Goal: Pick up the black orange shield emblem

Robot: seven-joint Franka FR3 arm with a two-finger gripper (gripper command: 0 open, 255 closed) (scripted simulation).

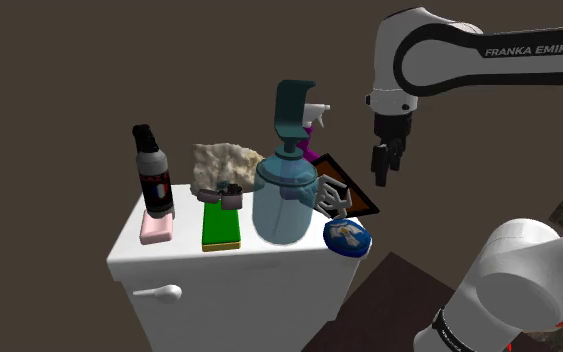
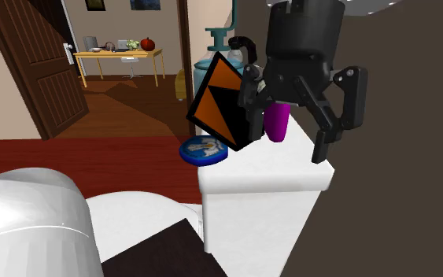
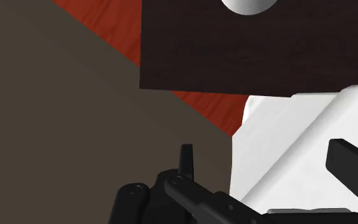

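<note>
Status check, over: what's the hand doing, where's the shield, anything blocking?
Gripper open, empty, hovering just beside the target. Black orange shield emblem untouched, standing on edge by the teal pump bottle. Purple spray bottle close behind it.

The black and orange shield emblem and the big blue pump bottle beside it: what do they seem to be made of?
The black and orange shield emblem looks like a flat, stiff, matte panel without sheen; the material is unclear, perhaps painted board or plastic. The big blue pump bottle is translucent and glossy, likely plastic or glass, since its inside shows through.
</note>
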